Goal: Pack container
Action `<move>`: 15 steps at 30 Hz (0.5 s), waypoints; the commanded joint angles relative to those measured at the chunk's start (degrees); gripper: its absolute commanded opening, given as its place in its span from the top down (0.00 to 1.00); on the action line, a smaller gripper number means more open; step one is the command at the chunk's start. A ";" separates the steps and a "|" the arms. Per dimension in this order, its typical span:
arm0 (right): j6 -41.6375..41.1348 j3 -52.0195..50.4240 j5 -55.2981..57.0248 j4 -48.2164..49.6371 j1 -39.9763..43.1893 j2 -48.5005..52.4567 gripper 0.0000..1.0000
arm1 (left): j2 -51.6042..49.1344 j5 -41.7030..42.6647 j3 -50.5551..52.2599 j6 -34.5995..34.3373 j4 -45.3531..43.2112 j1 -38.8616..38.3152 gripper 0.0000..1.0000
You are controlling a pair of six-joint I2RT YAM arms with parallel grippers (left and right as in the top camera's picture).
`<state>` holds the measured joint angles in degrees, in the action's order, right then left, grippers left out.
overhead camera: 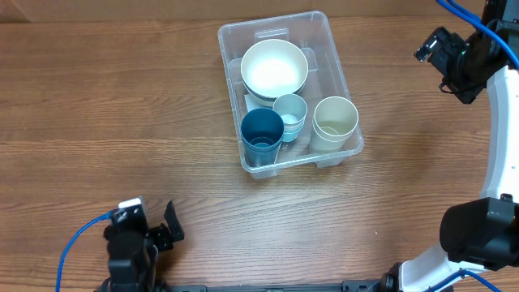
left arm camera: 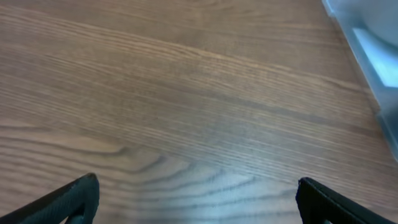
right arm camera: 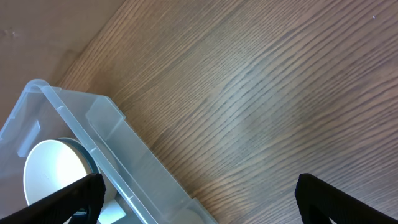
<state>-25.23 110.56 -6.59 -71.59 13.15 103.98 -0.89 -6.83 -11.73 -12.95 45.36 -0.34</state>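
The container (overhead camera: 328, 65) stands on the table (overhead camera: 97, 97) a little right of the middle and toward the far side, well apart from both arms; it already holds four things: a white bowl (overhead camera: 274, 66) in the far half, a dark blue cup (overhead camera: 261, 134) at the near left corner, a light blue cup (overhead camera: 290, 109) just beside it toward the middle, and a cream cup (overhead camera: 334, 120) at the near right corner. All three cups stand upright, mouths up; the bowl also faces up, and a darker rim under it suggests it sits on another dish, though that is hard to tell.

By my judgement the packing is done or close to it; no loose item lies on the table in the overhead view, and no lid is in sight, so I cannot say whether a closing step is left.

The container's long axis runs from far to near, slightly turned so the near end leans toward the robot's right; it sits open side up, with its short ends facing far and near.

The left gripper (left arm camera: 196, 199) hangs over bare table at the near left, jaws spread wide and holding nothing; the right gripper (right arm camera: 199, 186) is at the far right, also spread wide and empty, with the container's corner and the bowl in its view.
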 commanded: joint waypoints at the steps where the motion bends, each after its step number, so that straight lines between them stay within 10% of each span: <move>1: -0.13 1.20 0.50 0.35 0.07 -0.81 0.00 | 0.68 0.48 1.51 1.14 -0.98 -0.31 0.00; 15: -0.13 1.20 0.50 0.35 0.07 -0.81 0.00 | 0.63 0.46 1.81 1.16 -0.79 0.00 0.00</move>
<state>-25.26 110.56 -6.59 -71.57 13.15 103.98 -0.89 -6.85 -10.35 -12.95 44.73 -0.38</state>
